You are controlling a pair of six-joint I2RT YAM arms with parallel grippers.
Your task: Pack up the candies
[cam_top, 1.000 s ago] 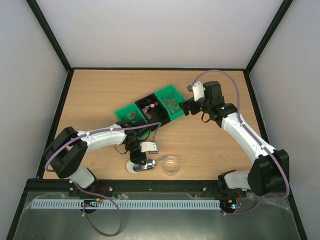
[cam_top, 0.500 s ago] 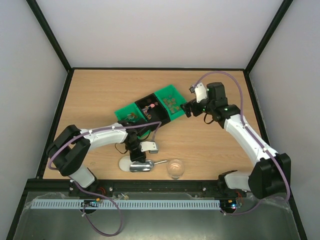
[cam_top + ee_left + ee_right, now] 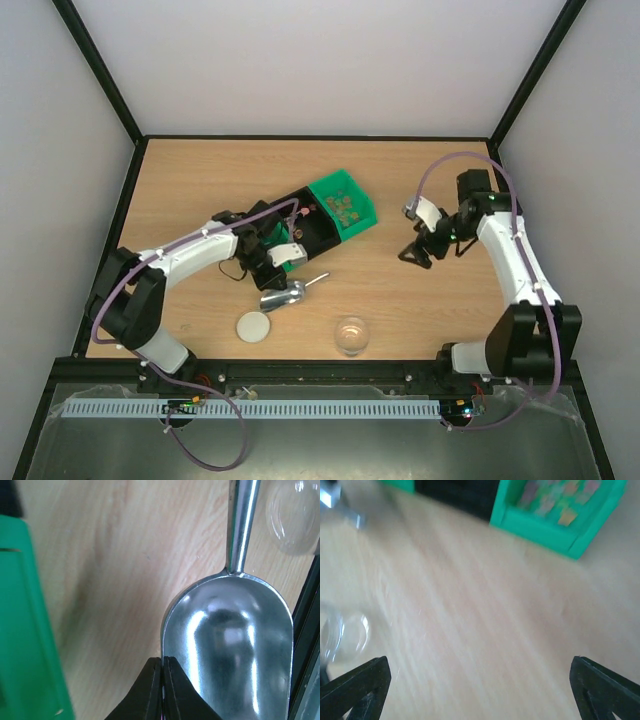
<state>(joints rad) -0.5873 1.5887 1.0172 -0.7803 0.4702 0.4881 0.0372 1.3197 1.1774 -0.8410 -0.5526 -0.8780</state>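
Candies (image 3: 345, 208) sit in the green bin (image 3: 365, 200) just above frame centre. The empty metal scoop (image 3: 230, 645), pinched only at its rim by the clenched left fingers (image 3: 150, 690), could twist loose when it digs in. Right fingers (image 3: 360, 682) are spread and hold nothing, at right of the bin
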